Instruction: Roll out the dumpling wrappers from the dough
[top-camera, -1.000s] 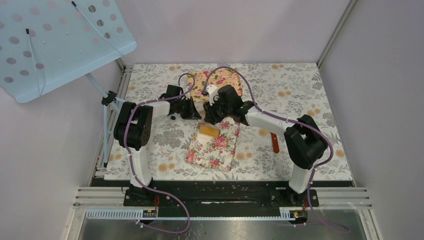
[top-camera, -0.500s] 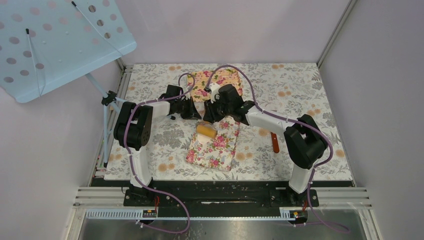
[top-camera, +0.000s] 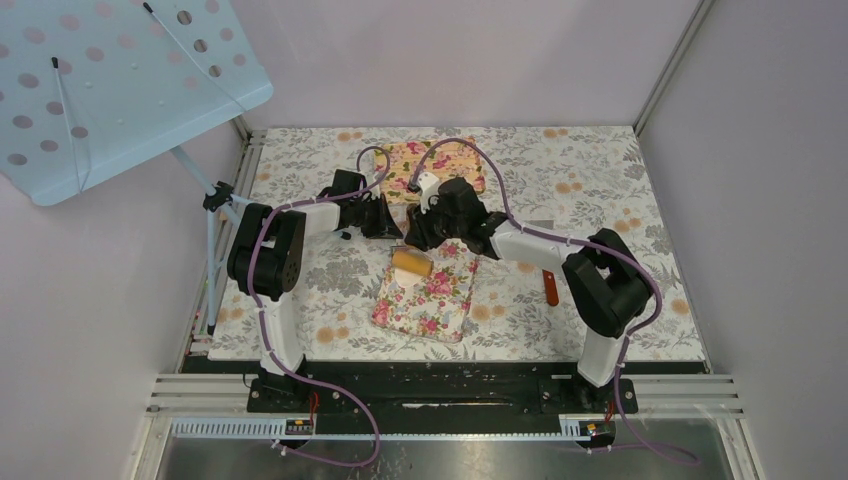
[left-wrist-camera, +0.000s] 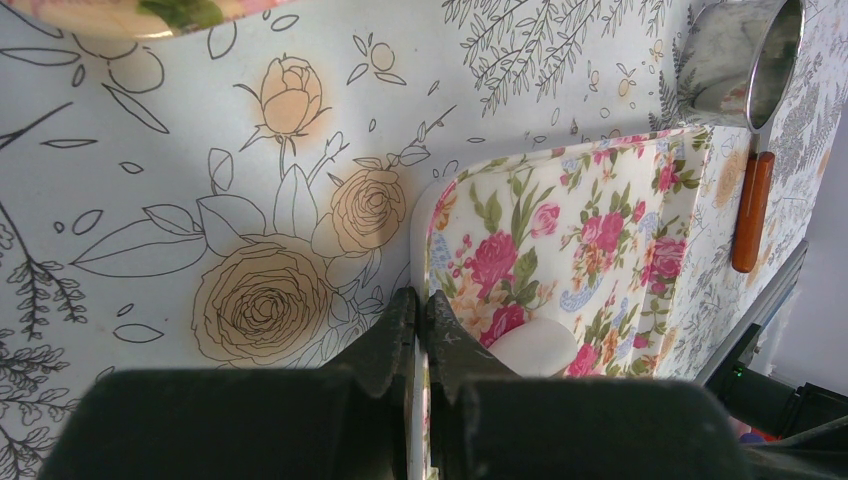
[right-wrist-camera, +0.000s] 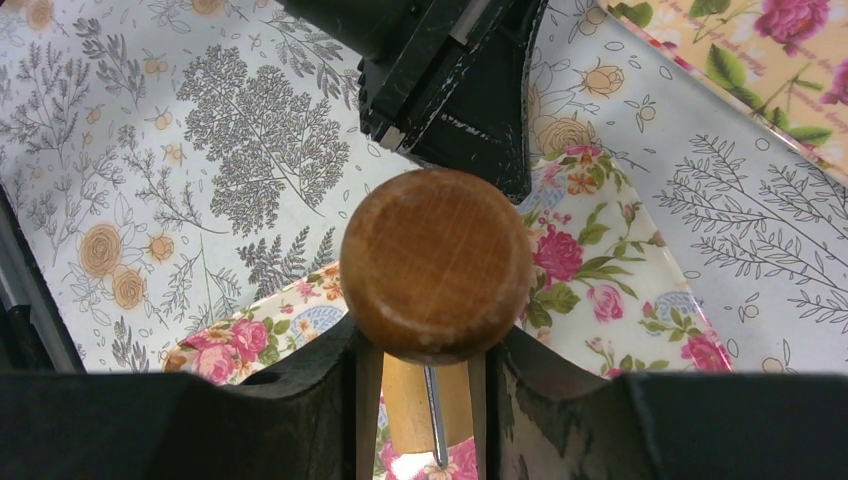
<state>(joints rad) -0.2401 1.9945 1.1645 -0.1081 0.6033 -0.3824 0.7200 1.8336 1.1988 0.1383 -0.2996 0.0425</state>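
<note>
- Top external view: the right gripper (top-camera: 418, 243) grips the wooden roller (top-camera: 412, 263) near one end, over the flowered board (top-camera: 440, 305).
- The dough (left-wrist-camera: 535, 345), a small white lump, lies on this board, close by the roller.
- The left gripper (left-wrist-camera: 420, 308) is closed, with its tips at the edge of the board.
- An orange-handled tool (top-camera: 550, 286) lies on the table (top-camera: 600, 180), to the right of the board.

Two floral boards (top-camera: 440, 300) (top-camera: 455, 170), one roller (top-camera: 412, 263), one dough lump (left-wrist-camera: 535, 347), one metal ring (left-wrist-camera: 725, 60).
</note>
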